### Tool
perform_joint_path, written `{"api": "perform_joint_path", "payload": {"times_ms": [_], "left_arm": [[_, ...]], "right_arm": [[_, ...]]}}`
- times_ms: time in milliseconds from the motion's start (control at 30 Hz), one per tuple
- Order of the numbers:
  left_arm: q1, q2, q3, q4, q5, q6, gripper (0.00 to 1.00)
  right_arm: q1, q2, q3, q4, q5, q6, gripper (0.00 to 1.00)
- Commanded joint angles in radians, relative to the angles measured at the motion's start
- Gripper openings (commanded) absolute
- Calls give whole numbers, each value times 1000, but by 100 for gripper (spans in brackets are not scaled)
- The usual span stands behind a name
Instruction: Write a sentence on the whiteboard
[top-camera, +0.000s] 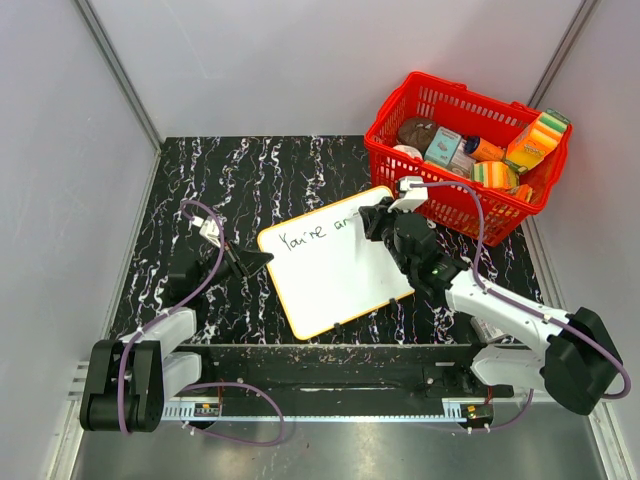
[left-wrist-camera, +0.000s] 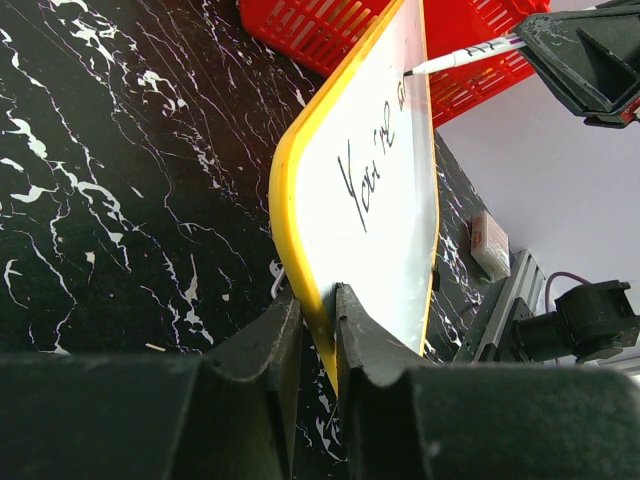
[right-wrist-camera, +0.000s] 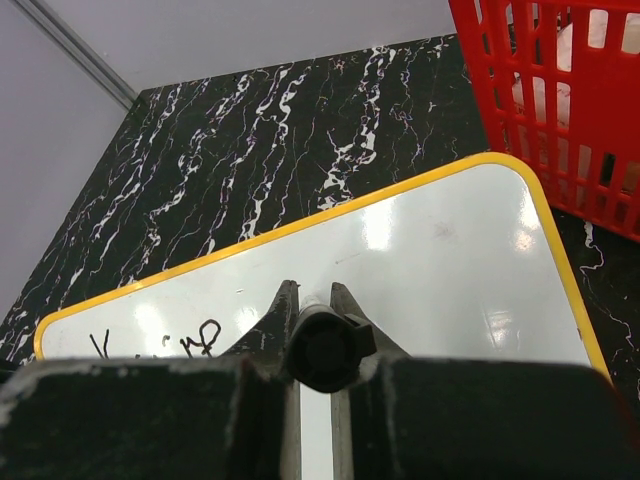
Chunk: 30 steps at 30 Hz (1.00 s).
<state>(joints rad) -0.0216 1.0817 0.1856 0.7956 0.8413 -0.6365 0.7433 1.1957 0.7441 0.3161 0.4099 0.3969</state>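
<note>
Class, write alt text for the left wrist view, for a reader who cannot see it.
The left claw clamps the yellow-rimmed whiteboard by its near edge, over a black marbled table. Handwriting beginning "You're" runs along the board, and the right claw holds a marker with its tip at the board's far end; a red basket stands behind.

A red basket (top-camera: 455, 215) stands at the far right corner of the black, white-veined counter (top-camera: 250, 170). Inside the basket, a brown rounded lump (top-camera: 415, 130) lies at its far left. A teal box (top-camera: 442, 143) sits just beside the lump. A stack of yellow, green and orange sponges (top-camera: 538, 138) leans against the basket's right wall.
</note>
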Motion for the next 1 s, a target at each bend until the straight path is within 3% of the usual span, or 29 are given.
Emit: {"api": "perform_joint_path", "payload": {"times_ms": [0,533,967], "left_arm": [[-5,-14,-12,28,10,72,0],[-5,-14,-12,28,8,74,0],[-5,-12,-11,28,10,74,0]], "right_arm": [[-4,-25,-6,-11,41,-17,0],[-2,-51,-49,-28,15,-4,0],[-2,-4,18,-3,47,-18,0]]}}
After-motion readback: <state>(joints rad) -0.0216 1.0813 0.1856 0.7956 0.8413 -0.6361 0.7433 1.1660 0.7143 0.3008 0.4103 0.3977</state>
